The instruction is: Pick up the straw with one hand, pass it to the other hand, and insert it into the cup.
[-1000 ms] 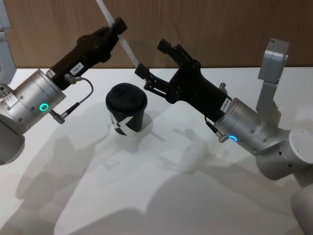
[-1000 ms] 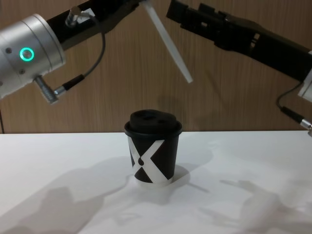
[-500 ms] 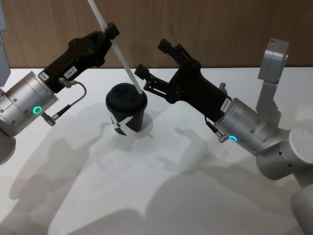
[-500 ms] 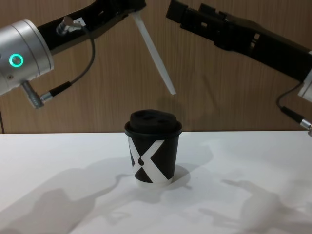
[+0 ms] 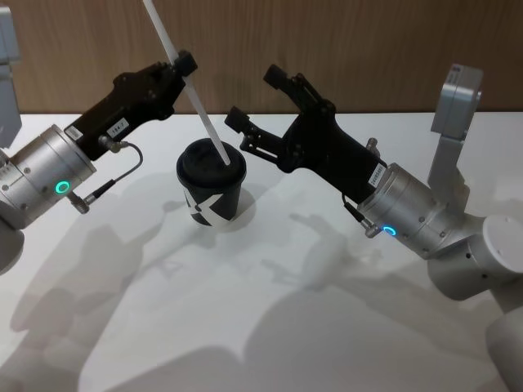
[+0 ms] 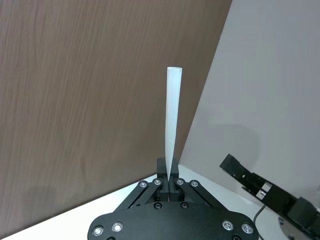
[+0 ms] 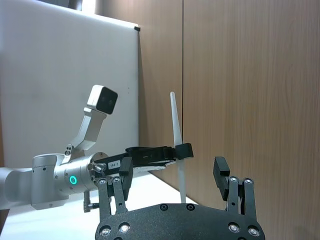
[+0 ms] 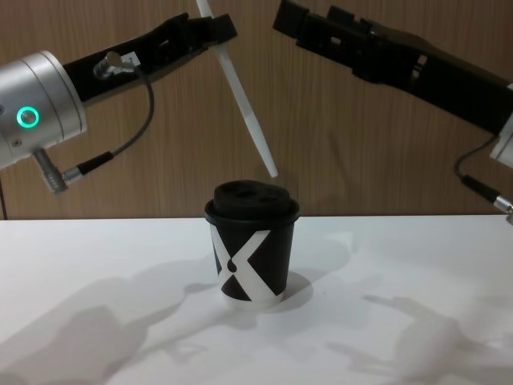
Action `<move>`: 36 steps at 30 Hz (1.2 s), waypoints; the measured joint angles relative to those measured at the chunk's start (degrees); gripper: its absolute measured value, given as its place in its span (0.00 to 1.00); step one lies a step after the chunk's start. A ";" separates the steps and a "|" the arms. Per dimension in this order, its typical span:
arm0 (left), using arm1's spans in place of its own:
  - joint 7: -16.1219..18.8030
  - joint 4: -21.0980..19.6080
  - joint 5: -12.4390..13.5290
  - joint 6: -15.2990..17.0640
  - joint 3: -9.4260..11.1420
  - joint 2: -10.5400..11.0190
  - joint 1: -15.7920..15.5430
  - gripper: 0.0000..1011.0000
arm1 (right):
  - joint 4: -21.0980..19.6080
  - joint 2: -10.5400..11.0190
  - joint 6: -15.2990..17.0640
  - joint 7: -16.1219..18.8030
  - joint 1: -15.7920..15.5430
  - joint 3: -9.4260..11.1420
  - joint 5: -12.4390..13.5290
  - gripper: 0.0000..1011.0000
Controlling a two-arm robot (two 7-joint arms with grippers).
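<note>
The black cup with a white X and domed lid stands upright on the table. My left gripper is shut on the white straw above and behind the cup. The straw slants down, and its lower tip hangs just over the lid, slightly apart from it in the chest view. My right gripper hovers open and holds nothing, to the right of the cup and above it. In the right wrist view the straw crosses between its spread fingers, farther off.
The white table spreads around the cup. A wooden wall runs behind it. A white camera post rises at the right arm's wrist.
My left gripper has swung the straw more upright and lowered it, bringing its tip from beside the right gripper to just above the cup lid. The right arm has stayed still.
</note>
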 joint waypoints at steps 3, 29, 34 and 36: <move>0.15 0.34 0.54 0.01 0.12 0.00 -0.17 0.00 | 0.00 0.00 0.00 0.00 0.00 0.00 0.00 0.99; 1.27 3.48 5.94 -1.34 1.32 -1.40 -1.79 0.00 | 0.00 0.00 0.00 0.00 0.00 0.00 0.00 0.99; 1.37 3.92 6.73 -1.54 1.46 -1.69 -2.02 0.00 | 0.00 0.00 0.00 0.00 0.00 0.00 0.00 0.99; 1.41 4.05 6.99 -1.58 1.52 -1.80 -2.11 0.00 | 0.00 0.00 0.00 0.00 0.00 0.00 0.00 0.99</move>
